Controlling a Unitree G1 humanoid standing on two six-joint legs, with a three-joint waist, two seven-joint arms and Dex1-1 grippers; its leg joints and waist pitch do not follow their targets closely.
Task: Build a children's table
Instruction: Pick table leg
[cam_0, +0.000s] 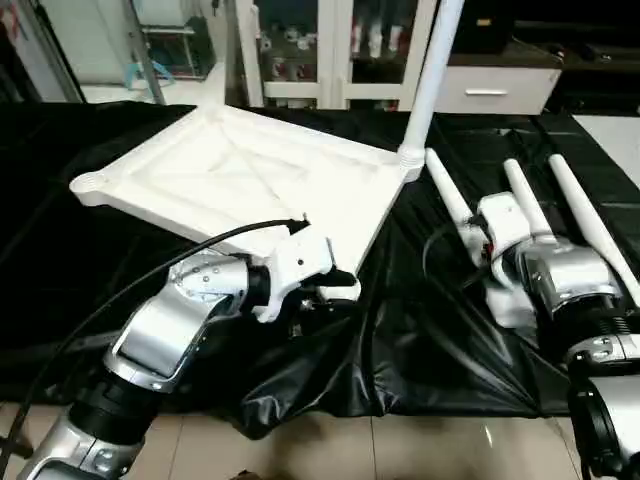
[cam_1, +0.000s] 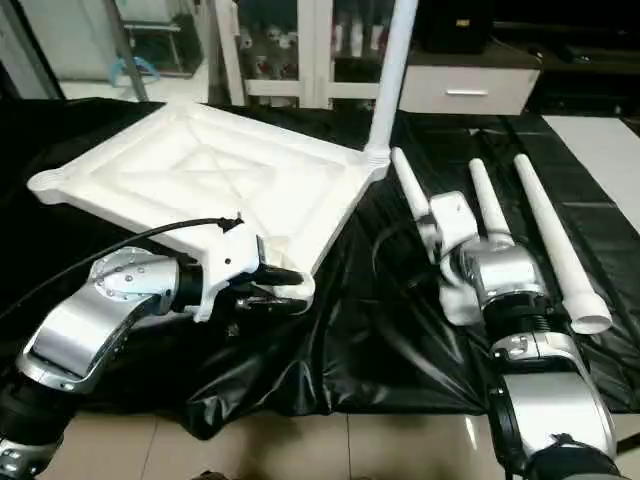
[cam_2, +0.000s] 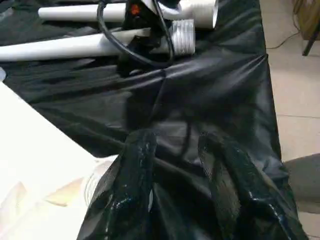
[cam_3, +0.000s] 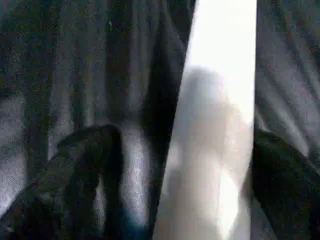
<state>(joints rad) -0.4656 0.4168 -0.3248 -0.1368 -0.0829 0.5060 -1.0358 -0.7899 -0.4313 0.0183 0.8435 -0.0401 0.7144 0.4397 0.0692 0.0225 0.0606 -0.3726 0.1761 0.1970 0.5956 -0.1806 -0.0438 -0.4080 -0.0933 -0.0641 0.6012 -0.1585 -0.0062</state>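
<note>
**On the black cover: tabletop upside down, one leg standing, three lying**

On the left of the glossy, wrinkled black plastic sheet (cam_0: 440, 330) that covers the work surface lies the white moulded plastic rectangular tabletop (cam_0: 240, 175), underside up, with a raised rim, shallow ribs crossing its panel and a round socket at each visible corner. Its near corner is hidden behind the left gripper (cam_1: 285, 285), whose silver forearm reaches in from the lower left with a black cable looping over it. In the left wrist view the two shiny black fingers (cam_2: 135, 175) stand apart with only the black sheet between them, holding nothing; the white edge of the tabletop sits just beside one finger.

At the tabletop's right-hand far corner a long white tapered tubular leg (cam_0: 432, 80) stands upright in its socket, its top cut off by the picture's edge.

To the right, three more smooth white tapered legs lie side by side on the sheet. The right gripper (cam_3: 200, 165) is over the first lying leg, with the middle leg on its right and the outermost leg (cam_1: 555, 245) beyond that, open end toward the robot. In the right wrist view the blurred white tube runs between two dark fingers (cam_3: 85, 165); whether they press on it cannot be told. From the head camera the wrist housing covers the fingers.
</note>
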